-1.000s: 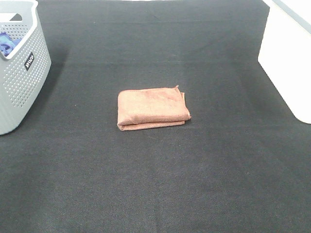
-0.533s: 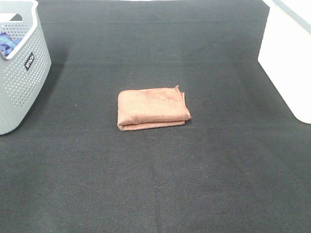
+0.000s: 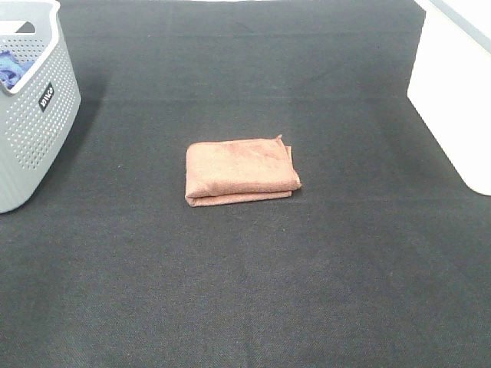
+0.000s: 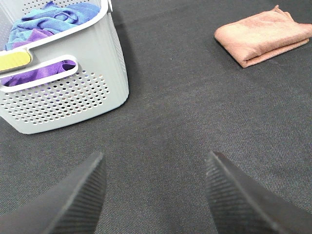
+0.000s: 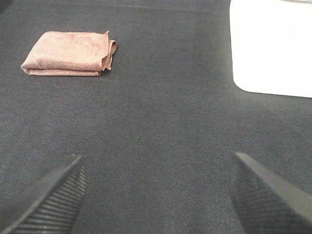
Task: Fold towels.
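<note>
A terracotta towel [image 3: 241, 170] lies folded into a small rectangle in the middle of the black table cloth, flat and untouched. It also shows in the left wrist view as the towel [image 4: 263, 35] and in the right wrist view as the towel [image 5: 70, 53]. My left gripper [image 4: 155, 195] hovers over bare cloth near the basket, open, with nothing between its fingers. My right gripper [image 5: 157, 197] is open too, far from the towel, over bare cloth. Neither arm appears in the high view.
A grey perforated basket [image 3: 34, 130] stands at the far left; in the left wrist view the basket [image 4: 73, 92] holds blue and purple cloths. A white container [image 3: 456, 92] sits at the right edge, also seen as the white container [image 5: 270, 46].
</note>
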Robot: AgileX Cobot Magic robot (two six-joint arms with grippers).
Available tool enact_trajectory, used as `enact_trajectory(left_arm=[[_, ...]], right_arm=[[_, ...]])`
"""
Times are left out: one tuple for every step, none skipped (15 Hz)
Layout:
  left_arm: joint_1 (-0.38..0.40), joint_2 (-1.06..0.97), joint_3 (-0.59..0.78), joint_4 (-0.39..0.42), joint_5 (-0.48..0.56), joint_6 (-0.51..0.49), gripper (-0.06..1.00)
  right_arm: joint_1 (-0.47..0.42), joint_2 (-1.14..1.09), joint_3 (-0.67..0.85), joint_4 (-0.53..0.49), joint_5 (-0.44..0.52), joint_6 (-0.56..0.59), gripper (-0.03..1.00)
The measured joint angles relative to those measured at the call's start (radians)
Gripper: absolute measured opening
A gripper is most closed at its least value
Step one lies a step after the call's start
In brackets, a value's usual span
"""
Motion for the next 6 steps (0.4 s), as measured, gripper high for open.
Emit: enact_trajectory(left_arm=[[0.000,0.000,0.000,0.000,0.000,0.000,0.58],[0.000,0.000,0.000,0.000,0.000,0.000,0.58],[0.000,0.000,0.000,0.000,0.000,0.000,0.58],[0.000,0.000,0.000,0.000,0.000,0.000,0.58],[0.000,0.000,0.000,0.000,0.000,0.000,0.58],[0.000,0.000,0.000,0.000,0.000,0.000,0.58]], right_arm=[[0.000,0.000,0.000,0.001,0.000,0.000,0.76],[0.000,0.000,0.001,0.001,0.000,0.000,0.76],[0.000,0.000,0.003,0.001,0.000,0.000,0.76],[0.000,0.000,0.003,0.001,0.000,0.000,0.76],[0.000,0.000,0.003,0.002,0.000,0.000,0.76],[0.000,0.000,0.004,0.002,0.000,0.000,0.76]])
